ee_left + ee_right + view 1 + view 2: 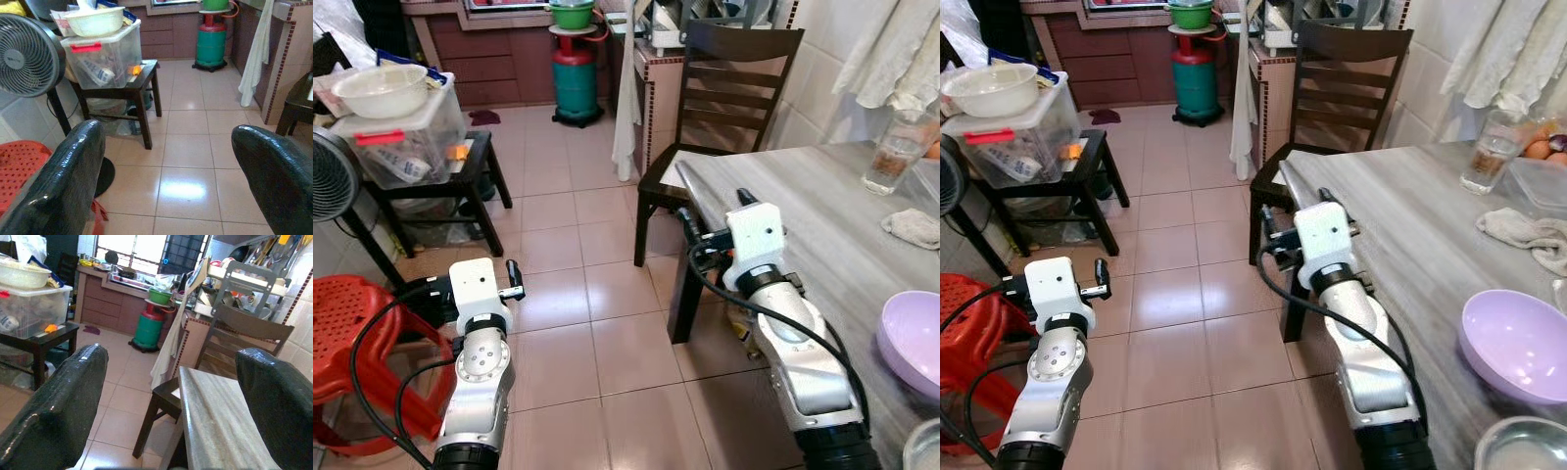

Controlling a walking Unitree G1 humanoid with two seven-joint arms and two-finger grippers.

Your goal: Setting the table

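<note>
Step in hand: you appear to be approaching the bench (1400, 211) before any pick; nothing is laid out yet, as far as I judge.
Right gripper (171, 396): fingers spread wide, holding nothing; it hovers well above the bench's near left edge, pointing along that edge toward the far corner.
Left gripper (166, 166): fingers spread wide, holding nothing; it hangs over the floor, well clear of the bench.
Purple bowl (1520, 345): upright, near the bench's near right edge, beside a metal bowl (1528, 446) at the very near edge.
Glass (1485, 152): upright, near the far right edge of the bench.
Cloth (1533, 233): crumpled, between the glass and the purple bowl, at the right edge.
Advice: bring the right arm across the bench toward the purple bowl; keep the wrist high so the cable clears the edge, and grip the rim, not the wall.
Risk: a smooth bowl on a smooth top may slide when nudged; close slowly.
Surface: grey wood-grain top, bare across its left half.
Chair (724, 93): dark wood, at the bench's far left corner.
Room: tiled floor (568, 294); red stool (352, 338) and fan (29, 54) by the left arm; plastic box (406, 132) on a low black table; green gas cylinder (576, 78) beyond.
</note>
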